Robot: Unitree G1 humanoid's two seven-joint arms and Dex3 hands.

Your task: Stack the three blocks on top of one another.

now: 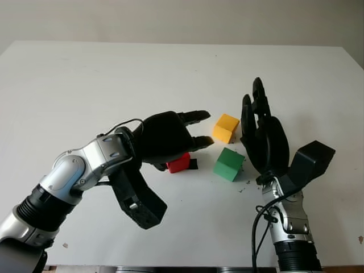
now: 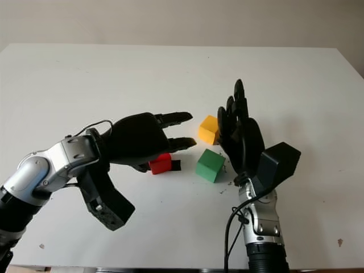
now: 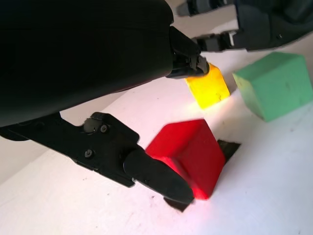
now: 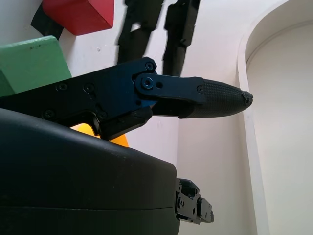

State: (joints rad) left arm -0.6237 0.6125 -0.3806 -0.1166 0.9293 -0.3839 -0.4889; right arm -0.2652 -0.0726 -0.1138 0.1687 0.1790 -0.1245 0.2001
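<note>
red block [image 1: 178, 163] under left hand [image 1: 168, 136], unheld

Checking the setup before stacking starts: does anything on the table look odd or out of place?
A small flat black scrap lies under the red block, sticking out beside it. Dark specks dot the table near the green block.

A white bench [image 1: 85, 85] fills most of the scene, its far edge running straight across the top. Behind it rises a plain pale wall [image 1: 170, 20]. A few small dark specks [image 1: 245, 185] lie scattered on the bench surface near its middle, and a tiny brownish fleck [image 1: 65, 245] sits close to the near-left edge.
</note>
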